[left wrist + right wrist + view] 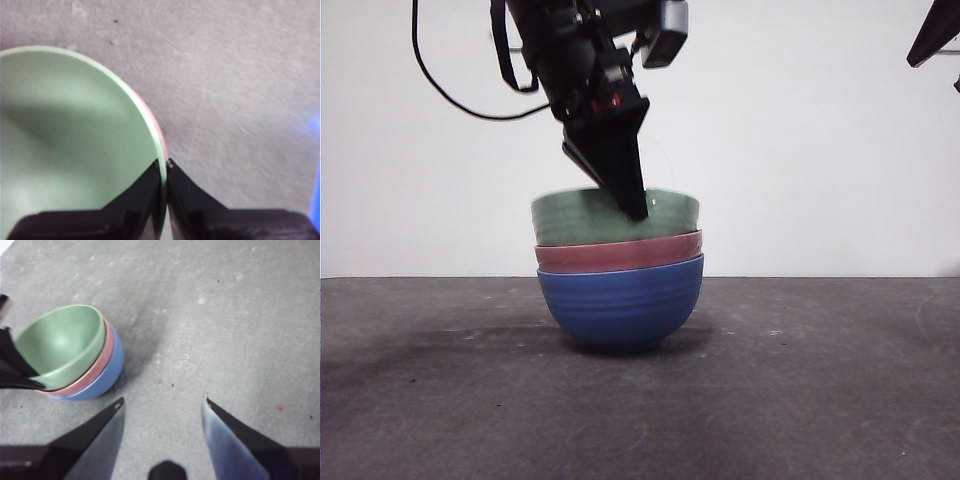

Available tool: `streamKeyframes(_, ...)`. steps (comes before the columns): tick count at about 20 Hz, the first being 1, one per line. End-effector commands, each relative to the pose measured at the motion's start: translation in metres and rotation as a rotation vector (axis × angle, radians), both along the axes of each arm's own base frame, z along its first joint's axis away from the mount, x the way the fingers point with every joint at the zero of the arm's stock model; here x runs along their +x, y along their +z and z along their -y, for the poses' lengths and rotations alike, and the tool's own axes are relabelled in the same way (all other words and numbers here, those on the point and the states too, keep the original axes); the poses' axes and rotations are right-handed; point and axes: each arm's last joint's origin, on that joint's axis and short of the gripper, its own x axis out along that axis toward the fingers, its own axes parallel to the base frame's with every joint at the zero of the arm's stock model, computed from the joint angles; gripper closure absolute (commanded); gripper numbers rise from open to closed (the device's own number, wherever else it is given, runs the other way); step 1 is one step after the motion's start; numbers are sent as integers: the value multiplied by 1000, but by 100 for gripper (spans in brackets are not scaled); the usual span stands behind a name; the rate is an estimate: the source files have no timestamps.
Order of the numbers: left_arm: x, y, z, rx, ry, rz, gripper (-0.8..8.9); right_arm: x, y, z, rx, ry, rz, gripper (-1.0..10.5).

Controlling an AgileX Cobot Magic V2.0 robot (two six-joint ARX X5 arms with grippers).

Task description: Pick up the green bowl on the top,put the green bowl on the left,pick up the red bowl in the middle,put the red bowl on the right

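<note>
The green bowl (610, 217) sits on top of a stack, raised a little out of the red bowl (620, 253), which nests in a blue bowl (620, 300). My left gripper (632, 205) comes down from above and is shut on the green bowl's rim (162, 165), one jaw inside and one outside. The left wrist view shows the green bowl's inside (70, 140) and a sliver of the red rim (159, 132). My right gripper (162, 407) is open and empty, high to the right, with the stack (70, 352) off to one side.
Dark grey table (820, 380) all around the stack. White wall behind. The right arm shows as a black tip (932, 35) at the top right corner of the front view.
</note>
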Motion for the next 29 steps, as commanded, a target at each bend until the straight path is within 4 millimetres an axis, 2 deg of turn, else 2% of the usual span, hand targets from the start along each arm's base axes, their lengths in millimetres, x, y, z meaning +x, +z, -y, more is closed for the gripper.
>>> streamKeyframes(1,-1,23,2,-20,-2,19,820,0,1,0,4,-6,2,696)
streamKeyframes(5,-12,77,-8,-60,100,5,820,0,1,0,4,-6,2,697)
streamKeyframes(9,-53,126,-44,-68,262,76,820,0,1,0,4,-6,0,697)
streamKeyframes(11,-69,136,-60,-33,345,110,820,0,1,0,4,-7,0,697)
streamKeyframes(12,-77,134,-68,-15,389,137,820,0,1,0,4,-7,0,697)
streamKeyframes(14,-88,117,-77,-21,438,143,820,0,1,0,4,-7,0,697)
streamKeyframes(18,-105,48,-90,-65,539,113,821,0,1,0,4,-7,1,697)
streamKeyframes(23,-104,-26,-87,-58,568,80,821,1,1,0,4,-8,3,698)
streamKeyframes(25,-106,-44,-87,-65,567,80,822,1,1,0,5,-8,2,698)
streamKeyframes(29,-109,-65,-88,-74,561,83,822,1,1,0,8,-9,1,698)
